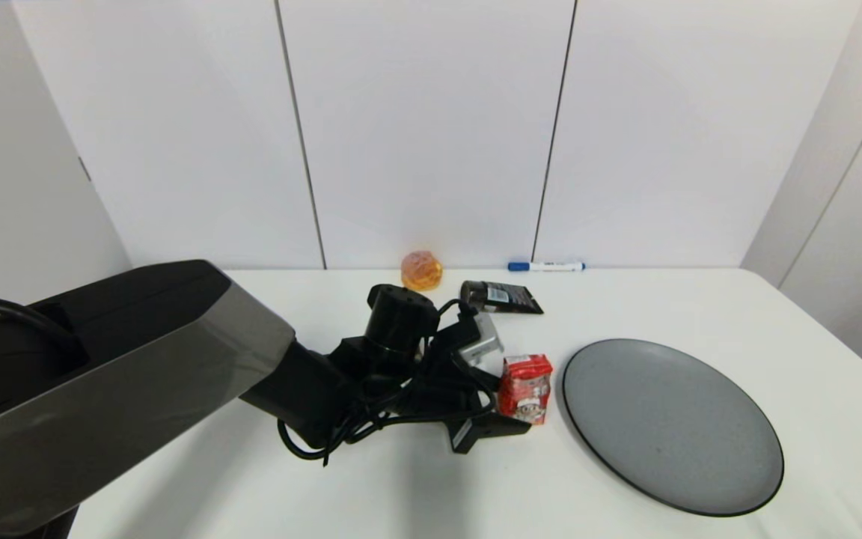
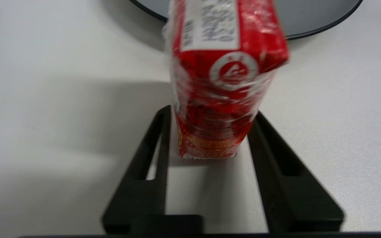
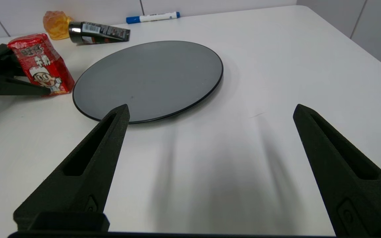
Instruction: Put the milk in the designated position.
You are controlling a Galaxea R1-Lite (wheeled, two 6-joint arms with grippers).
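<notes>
Left gripper (image 1: 509, 408) fingers opening around the milk (image 1: 526, 388) low; carton standing upright, long axis vertical, face toward robot, at plate's (image 1: 670, 427) 9 o'clock; right gripper (image 3: 210, 112) fingers spread wide.

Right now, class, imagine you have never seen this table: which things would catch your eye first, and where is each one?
First the red milk carton, standing upright between the jaws of the left gripper near the table's middle. Next the big grey plate just to its right, close beside it with nothing on it. Along the back edge lie an orange lump, a black tube and a blue-capped marker.
</notes>
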